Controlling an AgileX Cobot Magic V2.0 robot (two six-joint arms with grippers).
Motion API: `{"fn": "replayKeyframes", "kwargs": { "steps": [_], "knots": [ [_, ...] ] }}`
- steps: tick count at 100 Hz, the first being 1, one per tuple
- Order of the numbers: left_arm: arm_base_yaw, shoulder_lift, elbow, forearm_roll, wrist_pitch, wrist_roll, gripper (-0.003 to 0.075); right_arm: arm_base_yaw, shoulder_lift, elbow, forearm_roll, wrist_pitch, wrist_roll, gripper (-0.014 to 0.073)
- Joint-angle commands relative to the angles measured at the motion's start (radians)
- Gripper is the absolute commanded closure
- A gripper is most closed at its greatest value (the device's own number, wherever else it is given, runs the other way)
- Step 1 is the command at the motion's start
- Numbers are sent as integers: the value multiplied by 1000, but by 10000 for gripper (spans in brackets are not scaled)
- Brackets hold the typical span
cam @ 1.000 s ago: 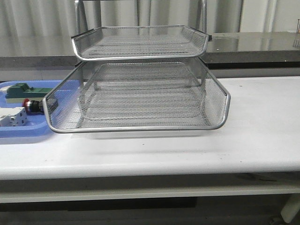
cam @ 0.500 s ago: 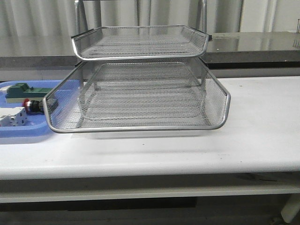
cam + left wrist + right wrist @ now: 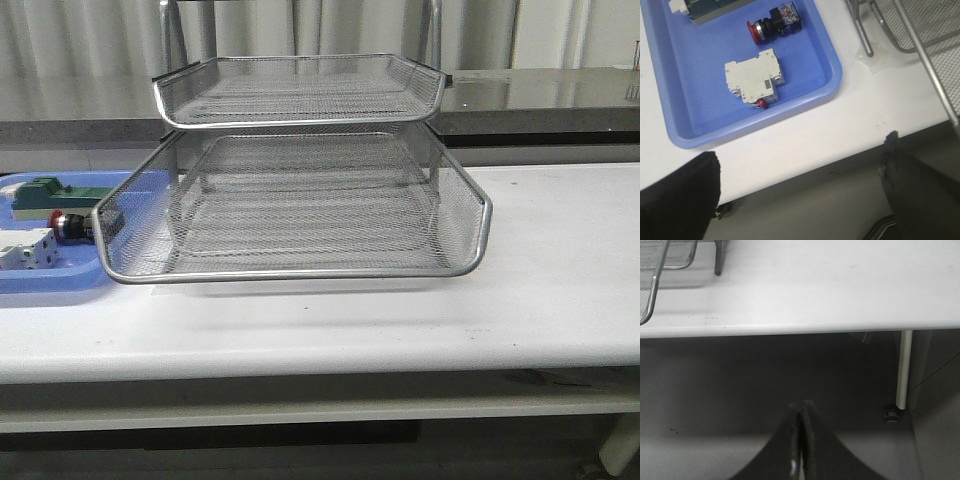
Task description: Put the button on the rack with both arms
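Button (image 3: 774, 26) lies on its side in the blue tray (image 3: 830, 87), near the tray's right edge, btwn the green block (image 3: 710, 9) and the white breaker (image 3: 755, 82), touching neither. Looks small, light and rigid; the round red cap and collar could roll or slip, so the squarer black rear block probably gives the surer hold. Left gripper (image 3: 800, 195) hangs off the table's (image 3: 560, 280) front edge, fingers spread wide, holding nothing. Right gripper (image 3: 801, 440) is in front of the table edge, fingers pressed together w/ nothing btwn them. Rack (image 3: 300, 200) stands beside the tray's right edge.
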Motion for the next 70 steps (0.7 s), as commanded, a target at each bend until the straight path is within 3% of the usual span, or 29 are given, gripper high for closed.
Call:
{"fn": "replayKeyframes", "kwargs": {
  "steps": [1, 30, 70],
  "knots": [
    [2, -21, -36, -65, -57, 0, 108, 1, 6, -34, -14, -54, -2, 660],
    [2, 90, -127, -63, -166, 63, 136, 1, 6, -34, -14, -54, -2, 660],
    [2, 548, -622, -66, 66, 342, 136, 1, 6, -34, -14, -54, -2, 660]
  ]
}}
